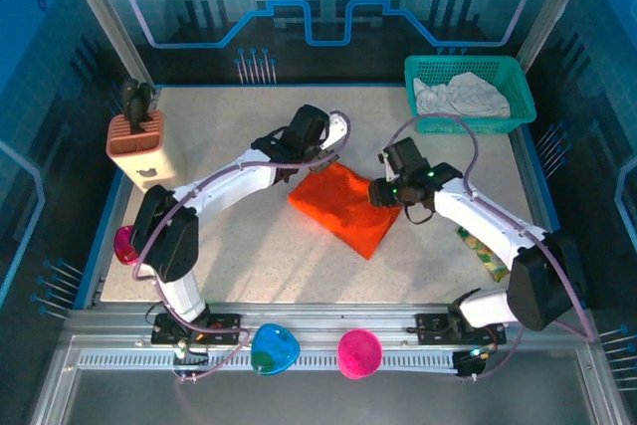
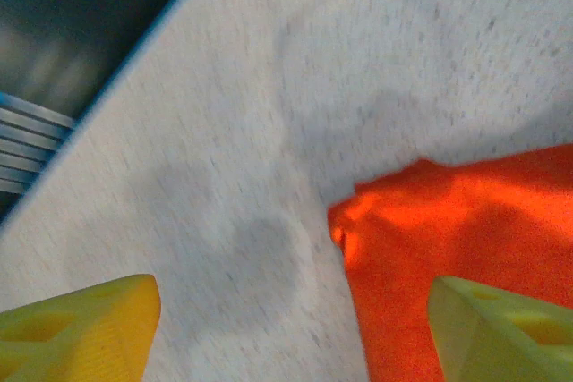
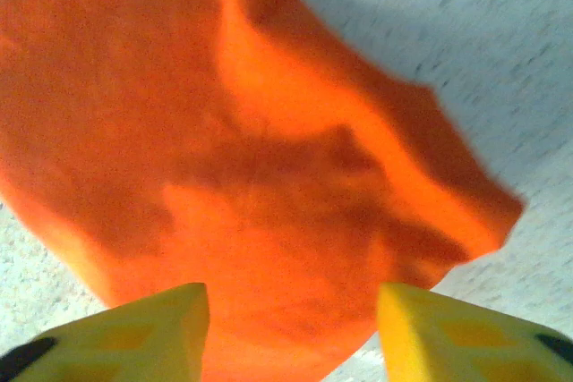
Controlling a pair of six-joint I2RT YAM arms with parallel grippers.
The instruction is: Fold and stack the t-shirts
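Observation:
The bright orange t-shirt lies folded into a compact rectangle in the middle of the table. My left gripper hovers at its far left corner, open, with the shirt's corner beside the right finger and bare table between the jaws. My right gripper is over the shirt's right edge, open, its yellow fingers spread above the orange cloth. The off-white t-shirt sits crumpled inside the teal basket.
The teal mesh basket stands at the back right corner. A tan knife block stands at the left. A small green packet lies near the right arm. Pink and blue bowls rest on the front rail.

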